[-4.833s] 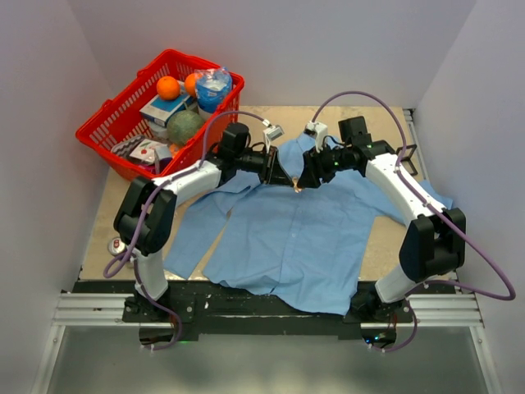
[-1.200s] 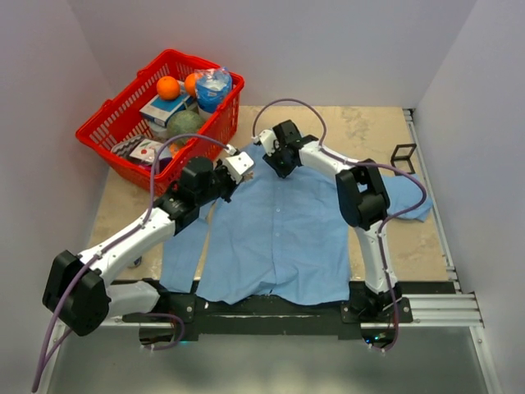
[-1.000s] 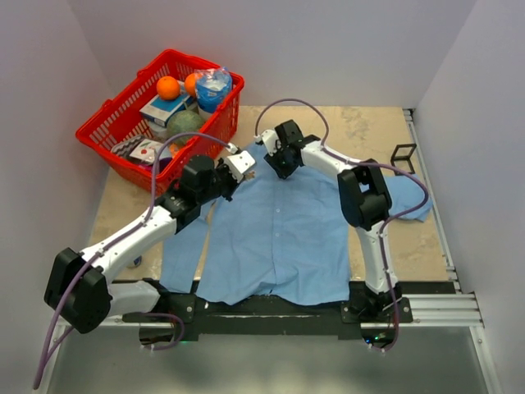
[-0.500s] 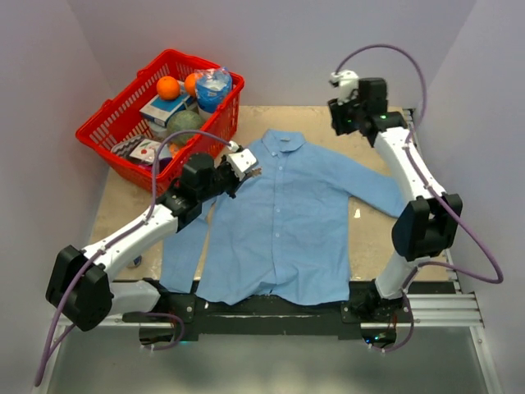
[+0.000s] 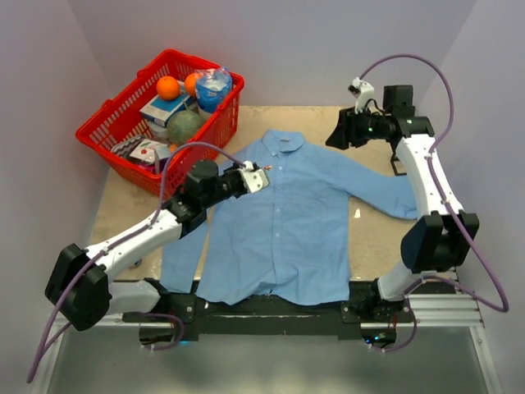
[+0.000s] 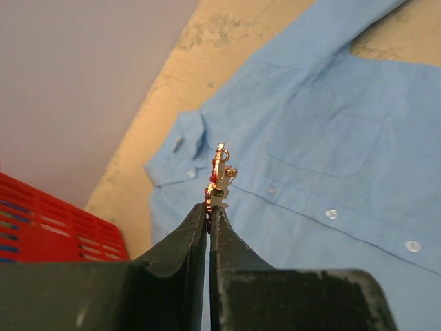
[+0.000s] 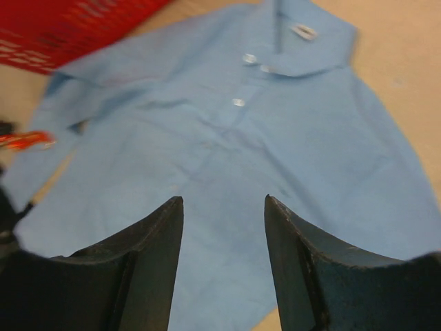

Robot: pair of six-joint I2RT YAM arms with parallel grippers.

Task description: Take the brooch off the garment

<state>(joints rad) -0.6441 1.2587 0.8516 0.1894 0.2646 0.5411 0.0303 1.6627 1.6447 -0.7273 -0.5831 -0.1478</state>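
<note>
Tabletop (image 5: pixel 115 215); brooch (image 6: pixel 220 176) seemingly in left gripper (image 6: pixel 208 211)

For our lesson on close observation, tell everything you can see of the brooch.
The brooch is a tiny ornament of gold-looking metal with red beads and a small ring at its top. It stands upright, pinched at its lower end by the shut left gripper, above the blue shirt and seemingly clear of it. Only the gripper touches it.
</note>
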